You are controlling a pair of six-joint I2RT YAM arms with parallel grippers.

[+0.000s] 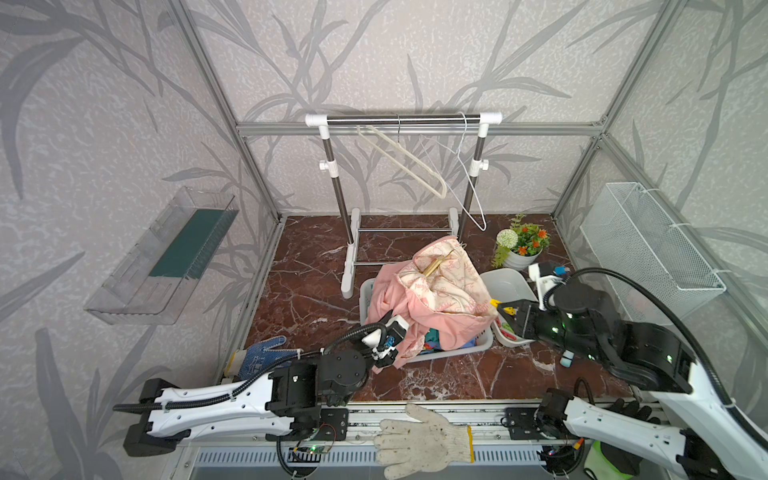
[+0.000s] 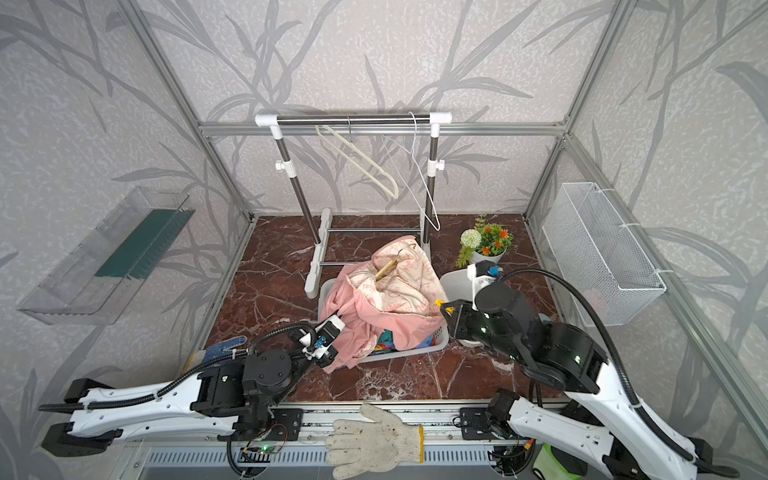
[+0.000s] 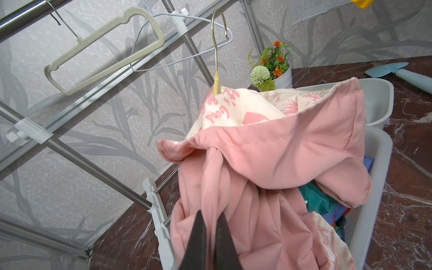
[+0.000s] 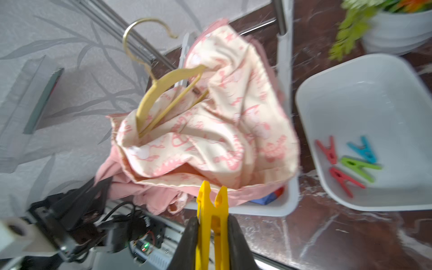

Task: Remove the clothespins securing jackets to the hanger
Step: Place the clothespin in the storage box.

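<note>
Both top views show me a red-brown marble desk walled by leaf-patterned grey panels in an aluminium frame; a small clothes rail stands at the back with two bare hangers, a cream plastic hanger and a white wire hanger; a potted plant sits near the right rear corner; a white work glove lies on the front rail, a blue-dotted glove at the left edge.

I see the pink jacket, cream patterned lining turned outward, heaped on a white basket mid-desk, a gold-hooked wooden hanger caught inside it; teal and blue cloth peeks from under it.

My left pincer is pressed together on a fold of pink fabric; my right pincer pinches one yellow clothespin just beside the jacket's hem, clear of the cloth as far as I can tell.

Four clothespins lie in the white tub right of the basket: two red clothespins, one green clothespin, one blue clothespin.
</note>
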